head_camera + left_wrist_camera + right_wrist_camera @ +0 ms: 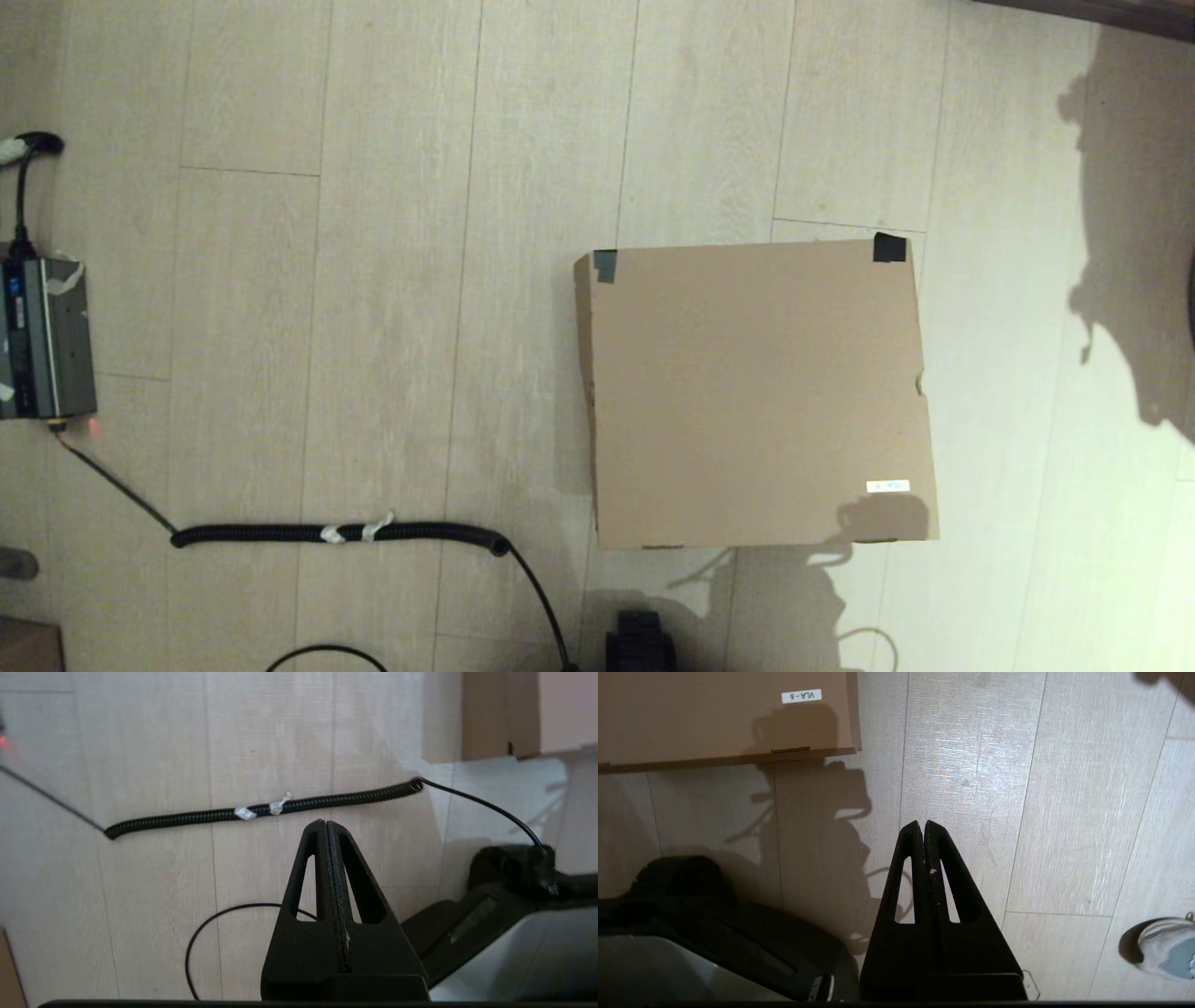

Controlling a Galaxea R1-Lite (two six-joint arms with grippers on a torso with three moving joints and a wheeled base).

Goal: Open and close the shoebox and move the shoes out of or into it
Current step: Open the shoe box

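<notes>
Brown cardboard, the large flap-lidded shoebox [761,392] is seen lying closed on the pale wooden floor [373,280] (black tape at its far corners). Above a coiled black cable [261,809] the left gripper [326,823] is clenched empty. Beside the box's stickered corner, the right gripper [923,825] is likewise pressed together.

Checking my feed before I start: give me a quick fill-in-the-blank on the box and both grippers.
1. The shoebox lid is ___.
2. The white sticker reads VLA-___.
3. The left gripper fingers are ___.
4. The right gripper hangs over bare ___.

Missing words: closed; 6; shut; floor
</notes>
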